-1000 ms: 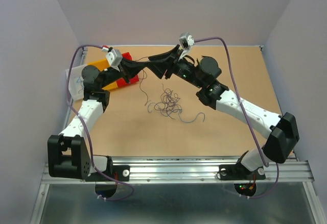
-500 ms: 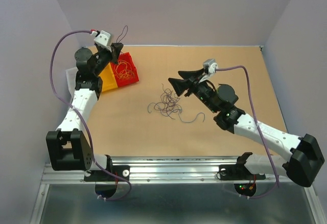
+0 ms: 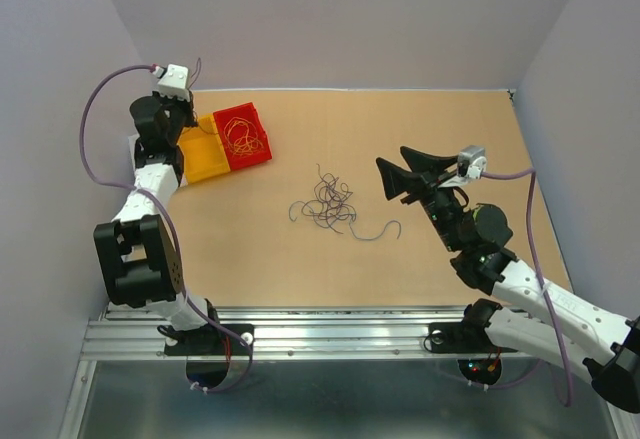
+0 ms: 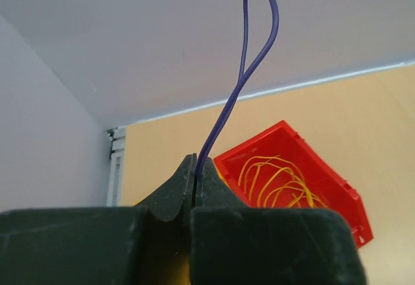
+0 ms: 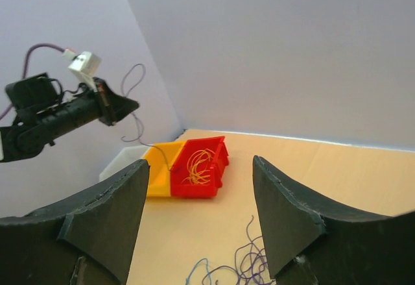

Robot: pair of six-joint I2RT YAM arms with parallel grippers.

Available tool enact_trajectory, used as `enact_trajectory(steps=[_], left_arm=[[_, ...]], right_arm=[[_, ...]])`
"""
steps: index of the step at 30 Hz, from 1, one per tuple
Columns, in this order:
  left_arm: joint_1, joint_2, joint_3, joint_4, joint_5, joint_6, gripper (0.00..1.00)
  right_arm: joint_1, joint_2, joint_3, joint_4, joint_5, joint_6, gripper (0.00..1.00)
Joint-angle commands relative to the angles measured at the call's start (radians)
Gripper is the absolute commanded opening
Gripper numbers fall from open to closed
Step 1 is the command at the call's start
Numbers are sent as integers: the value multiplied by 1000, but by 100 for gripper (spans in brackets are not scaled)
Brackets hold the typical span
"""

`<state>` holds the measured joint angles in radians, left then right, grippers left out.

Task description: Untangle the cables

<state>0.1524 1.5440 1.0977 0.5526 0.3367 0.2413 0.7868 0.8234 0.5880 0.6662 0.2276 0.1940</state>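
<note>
R gripper [image 5: 199, 165] backed off cables [image 3: 330, 204], spread | L gripper [image 4: 195, 172] pinches blue cable [image 4: 224, 113]

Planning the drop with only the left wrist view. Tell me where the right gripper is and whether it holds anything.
Observer: The right gripper is open and empty, off to the right of the tangled cables.
Operator: Report what sits beside the red bin.
Observer: A yellow bin touches its left side.
</note>
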Motion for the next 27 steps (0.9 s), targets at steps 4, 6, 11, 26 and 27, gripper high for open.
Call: enact_trajectory(steps=[4, 6, 11, 26, 27], left_arm=[[81, -15, 64, 104, 13, -7, 0], [99, 13, 76, 104, 19, -13, 0], [114, 86, 116, 102, 10, -8, 0], [89, 287, 194, 38, 44, -39, 0], [85, 297, 194, 38, 44, -40, 0]], right_arm=[[5, 17, -11, 49, 87, -41, 70], [5, 26, -10, 49, 84, -39, 70], [5, 31, -10, 49, 76, -33, 70], [5, 31, -19, 50, 88, -39, 70], [5, 28, -20, 52, 88, -38, 70]])
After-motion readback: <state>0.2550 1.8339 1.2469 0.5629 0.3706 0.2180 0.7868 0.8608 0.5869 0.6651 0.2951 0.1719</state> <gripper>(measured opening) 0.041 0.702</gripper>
